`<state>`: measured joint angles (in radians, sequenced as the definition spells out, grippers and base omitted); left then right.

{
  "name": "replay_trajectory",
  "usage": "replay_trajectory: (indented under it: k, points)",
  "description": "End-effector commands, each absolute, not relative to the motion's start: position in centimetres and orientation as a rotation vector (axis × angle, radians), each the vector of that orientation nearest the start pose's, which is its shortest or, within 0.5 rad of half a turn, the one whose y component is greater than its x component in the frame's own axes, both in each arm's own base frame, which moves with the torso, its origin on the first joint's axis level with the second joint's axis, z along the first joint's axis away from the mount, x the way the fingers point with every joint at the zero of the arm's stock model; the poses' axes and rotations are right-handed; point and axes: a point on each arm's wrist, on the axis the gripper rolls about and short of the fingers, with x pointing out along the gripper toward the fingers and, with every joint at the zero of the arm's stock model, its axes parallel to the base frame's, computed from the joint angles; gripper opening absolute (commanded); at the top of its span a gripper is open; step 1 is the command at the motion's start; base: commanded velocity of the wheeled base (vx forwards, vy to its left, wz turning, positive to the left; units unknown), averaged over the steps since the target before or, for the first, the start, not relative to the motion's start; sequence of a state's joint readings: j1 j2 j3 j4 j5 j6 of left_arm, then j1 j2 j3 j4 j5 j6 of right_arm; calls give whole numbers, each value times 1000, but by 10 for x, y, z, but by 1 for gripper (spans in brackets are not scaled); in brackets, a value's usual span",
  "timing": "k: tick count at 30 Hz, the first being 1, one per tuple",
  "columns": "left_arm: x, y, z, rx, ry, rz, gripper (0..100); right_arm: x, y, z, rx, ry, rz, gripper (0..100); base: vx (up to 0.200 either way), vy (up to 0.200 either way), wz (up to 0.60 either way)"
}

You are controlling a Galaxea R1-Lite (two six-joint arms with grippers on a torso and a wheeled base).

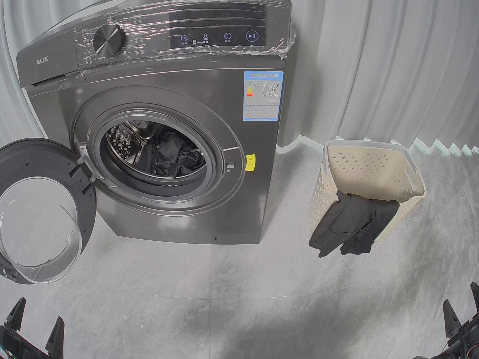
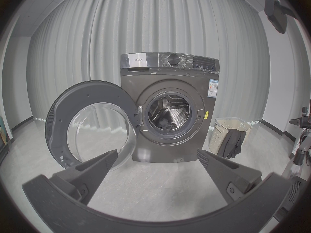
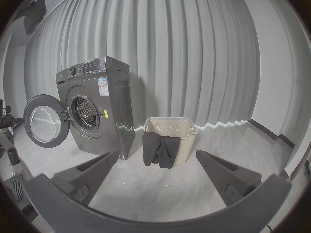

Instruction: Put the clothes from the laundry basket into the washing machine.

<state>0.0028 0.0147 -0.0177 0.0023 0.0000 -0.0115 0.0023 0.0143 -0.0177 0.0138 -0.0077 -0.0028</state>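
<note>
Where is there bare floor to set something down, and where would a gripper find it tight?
The floor is bare before the washing machine, between its open door and the laundry basket, and in the strip between machine and basket. Crowded: the basket's front rim, draped with dark clothes, and the drum, holding a garment.

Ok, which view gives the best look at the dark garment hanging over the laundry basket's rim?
The head view: the dark garment is large there, draped from inside the laundry basket over its near rim. The right wrist view shows the garment front-on but smaller; the left wrist view shows the garment small, far off.
</note>
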Motion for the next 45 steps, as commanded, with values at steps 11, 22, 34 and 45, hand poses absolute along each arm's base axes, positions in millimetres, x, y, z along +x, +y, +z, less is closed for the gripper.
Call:
replay_trajectory:
  k: [11, 22, 34, 45]
  points:
    - [-23, 0, 76, -9, 0, 3, 100, -23, 0, 76, -3, 6, -5, 100, 0, -200, 0]
    - [-23, 0, 76, -23, 0, 8, 100, -23, 0, 76, -3, 8, -5, 100, 0, -200, 0]
    - [-23, 0, 76, -17, 0, 8, 100, -23, 0, 76, -3, 8, -5, 100, 0, -133, 0]
    - [-23, 0, 76, -15, 0, 6, 100, -23, 0, 76, -5, 6, -3, 100, 0, 0, 0]
